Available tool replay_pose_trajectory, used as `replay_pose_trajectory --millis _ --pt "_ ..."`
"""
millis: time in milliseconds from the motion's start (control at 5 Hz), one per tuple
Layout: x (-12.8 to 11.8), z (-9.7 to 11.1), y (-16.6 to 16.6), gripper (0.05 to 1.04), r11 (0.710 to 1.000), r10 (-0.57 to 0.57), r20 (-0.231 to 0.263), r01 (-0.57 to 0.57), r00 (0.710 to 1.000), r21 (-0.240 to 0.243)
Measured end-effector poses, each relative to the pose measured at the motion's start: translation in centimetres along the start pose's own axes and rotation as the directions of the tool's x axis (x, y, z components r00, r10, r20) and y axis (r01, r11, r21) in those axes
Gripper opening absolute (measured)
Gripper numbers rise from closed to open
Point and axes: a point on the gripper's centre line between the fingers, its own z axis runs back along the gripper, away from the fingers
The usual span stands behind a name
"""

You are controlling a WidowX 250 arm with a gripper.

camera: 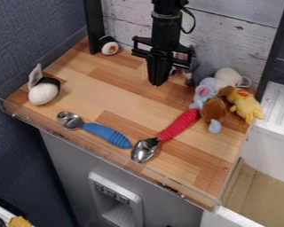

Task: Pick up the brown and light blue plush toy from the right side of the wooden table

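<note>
Nearest, below the front edge of the counter (117,99), stood a grey cabinet front (67,159) with a pale dispenser-like recess (117,199). A low clear guard (91,152) ran along that edge. Just behind it lay a spoon with a ribbed red handle (179,125), its metal bowl toward the front and its handle slanting back to the right, up to the plush toys. Near that bowl was the handle end of a spoon with a blue handle (107,135), whose own bowl pointed left. On the right side, a brown and light-blue plush toy (214,109) with some pink lay beside a yellow plush toy (249,106), with a whitish plush toy (228,77) farther back. At the left sat a white rounded toy (43,93) with a black band and a pale tag. Beyond the spoons, the black gripper (157,84) hung over the rear middle of the counter, pointing down, its fingers (152,73) closed together with nothing seen between them. Nearest to it, just to the right, was a grey plush toy (199,72), partly hidden among the others. At the back left, a small black-and-white toy (110,47) rested near a black post (94,26), before the whitish plank wall (233,37).
</note>
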Motion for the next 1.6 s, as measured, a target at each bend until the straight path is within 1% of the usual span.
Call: replay_pose_trajectory --millis 200,400,600,800,1000,1200,1400,1600 --pt "-0.1 -0.2 -1.7 0.237 0.993 0.121 -0.002 -0.121 0.993 -0.003" --pt "-0.1 0.0 -4.9 0.497 0.956 0.292 0.003 -0.292 0.956 -0.002" --pt "0.5 1.4 -7.4 0.788 0.894 0.448 0.030 -0.447 0.894 -0.022" --pt "0.3 1.5 -10.0 0.995 0.877 0.480 0.027 -0.480 0.877 -0.023" --pt "-0.1 1.3 -11.4 1.000 0.894 0.447 0.026 -0.447 0.894 -0.017" --pt "-0.9 0.5 -11.9 0.998 0.934 0.358 0.005 -0.358 0.934 0.000" --pt "-1.5 -0.3 -12.0 0.998 0.966 0.258 -0.008 -0.258 0.966 0.012" --pt "-1.6 -0.7 -12.0 0.997 0.978 0.208 -0.002 -0.208 0.978 0.008"
